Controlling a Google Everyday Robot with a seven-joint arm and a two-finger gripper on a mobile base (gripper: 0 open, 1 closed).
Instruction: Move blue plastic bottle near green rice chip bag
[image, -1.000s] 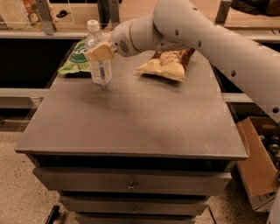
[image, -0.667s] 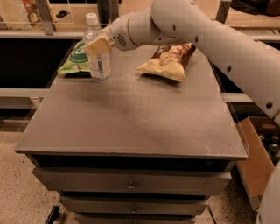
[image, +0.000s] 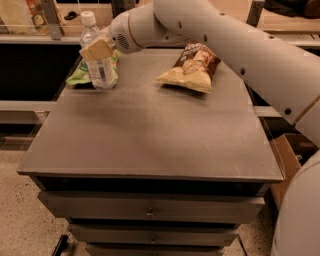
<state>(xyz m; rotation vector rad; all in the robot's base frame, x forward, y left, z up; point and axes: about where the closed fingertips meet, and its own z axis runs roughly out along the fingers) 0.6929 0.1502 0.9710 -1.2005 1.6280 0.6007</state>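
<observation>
Arm (image: 225, 35) reaches in from the right edge, across the tabletop (image: 150, 130), to the far-left corner. Brown-and-yellow chip bag (image: 192, 67) lies mid far edge, well apart, not the target. Green rice chip bag (image: 80, 76) lies flat at the far-left corner. Blue plastic bottle (image: 102, 75) is upright right against its near side (can't tell if the base is on the tabletop). Gripper (image: 97, 50) is clamped on the bottle's upper body below the cap, holding it vertical. Judgement: placement nearly done, release next.

gripper (image: 97, 52) far-left | clamps blue plastic bottle (image: 102, 75) | upright beside green rice chip bag (image: 79, 77)
</observation>
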